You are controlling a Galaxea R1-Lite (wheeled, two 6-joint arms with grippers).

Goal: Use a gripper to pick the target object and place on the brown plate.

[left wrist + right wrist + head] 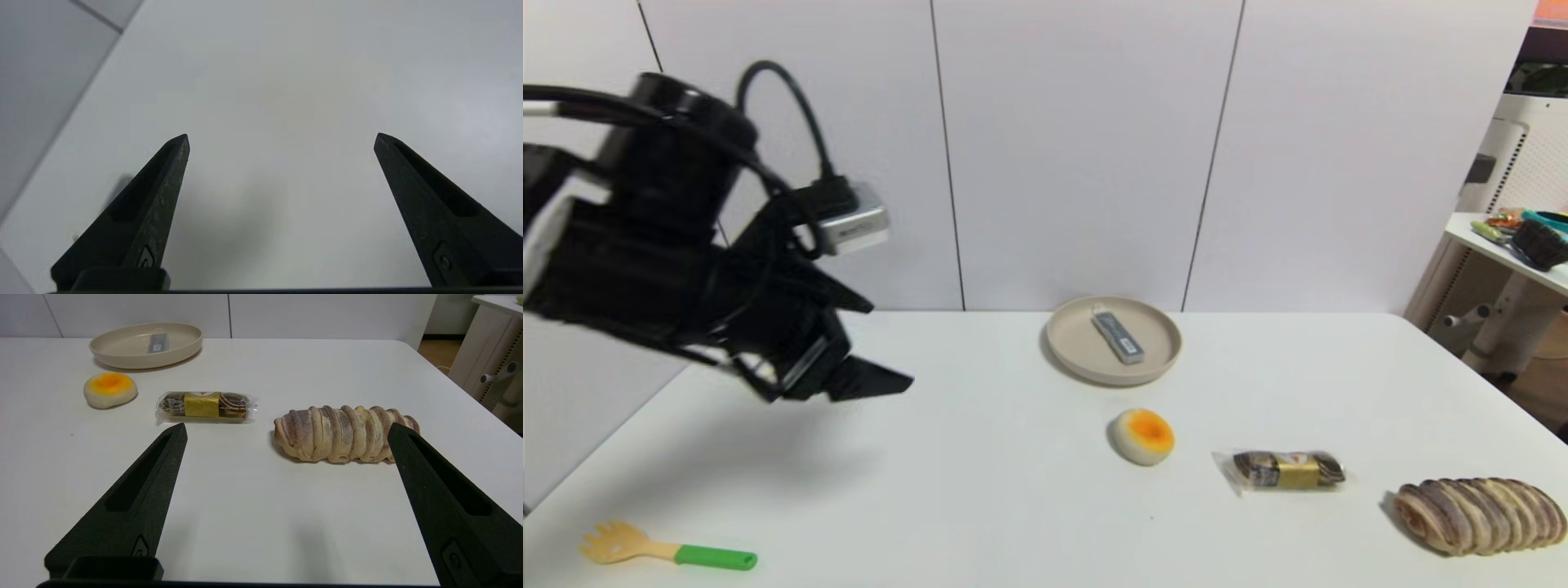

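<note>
- Now one grey case (1118, 336) lies inside the single tan plate (1066, 343) at the back of the counter (980, 490).
- One left tool (866, 377) hangs above the counter's left part, well apart from the plate, its fingers (163, 192) spread wide and holding nothing.
- One right tool (286, 433) is also wide open and empty, near one striped bread loaf (1478, 514).
- One wrapped snack (1286, 469), one yolk-topped bun (1143, 435) and one green-handled fork (666, 552) lie apart in front.
</note>
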